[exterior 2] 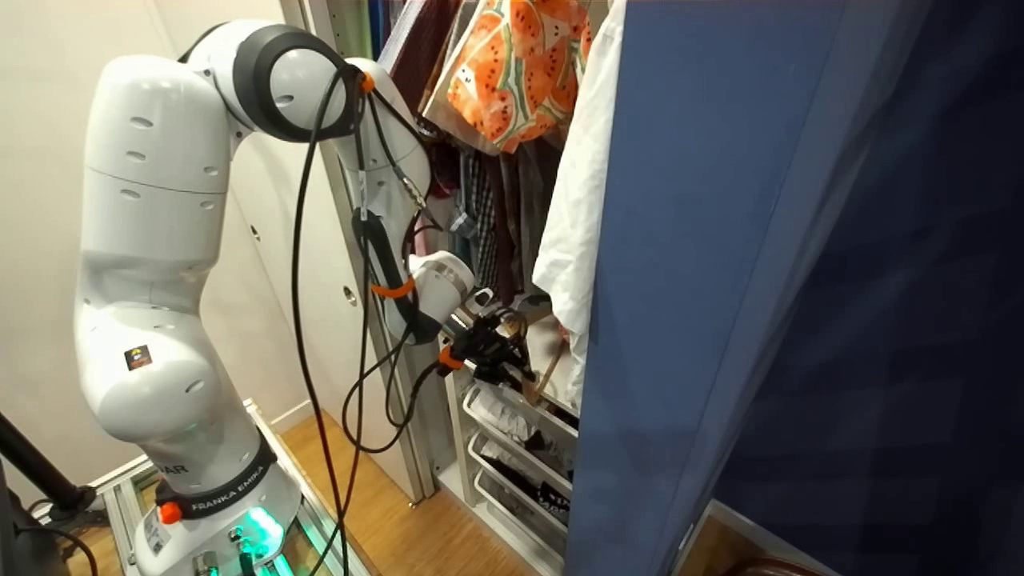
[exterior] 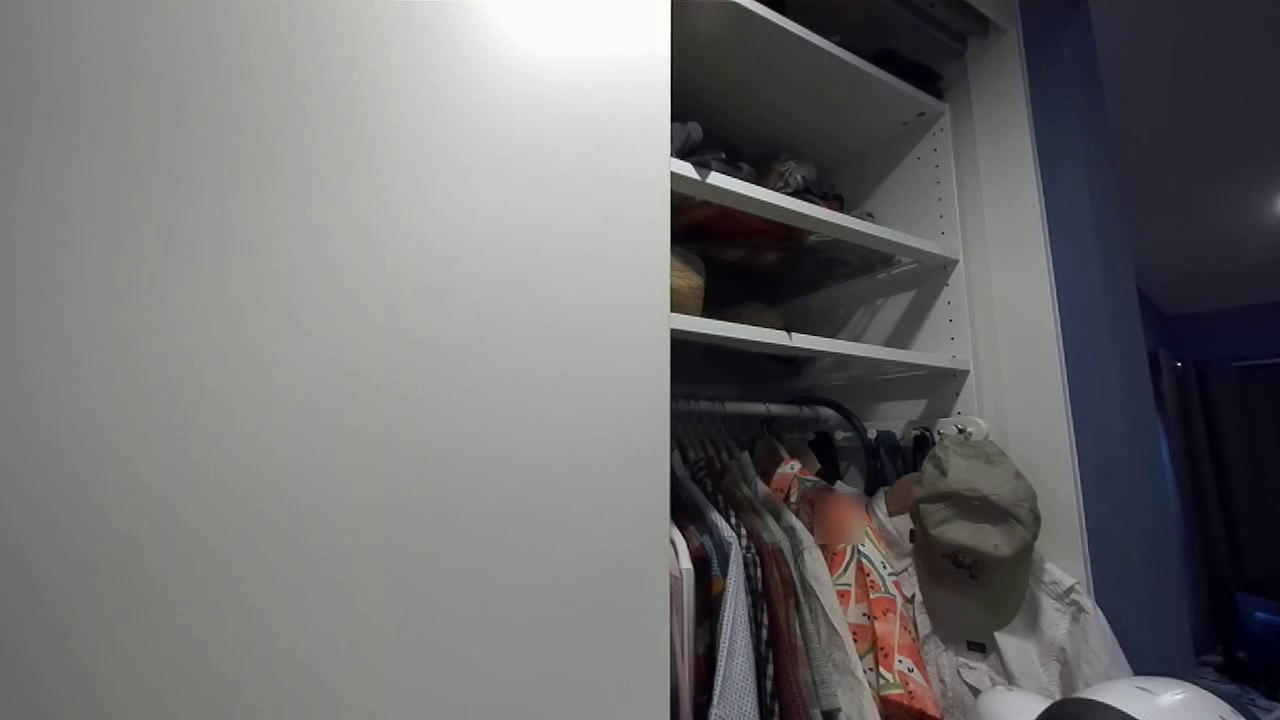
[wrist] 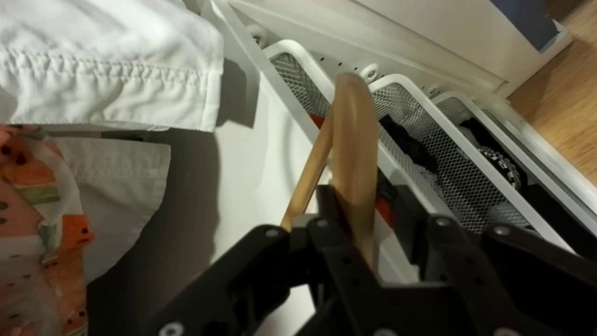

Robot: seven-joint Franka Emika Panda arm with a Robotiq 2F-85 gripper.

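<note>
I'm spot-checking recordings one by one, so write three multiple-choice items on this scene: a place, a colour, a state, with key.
1. Against the white cloth shirt, the beige fabric cap hangs: A behind it; B in front; C below it.
2. The tall flat wall panel beside that shirt is: A red; B yellow; C blue.
3. At the black two-fingered tool, the light-brown wooden hanger is: A between the jaws; B outside them; C out of view.

1 B: the cap hides part of the shirt.
2 C: both exterior views show it blue.
3 A: the wrist view shows it between them.
</note>
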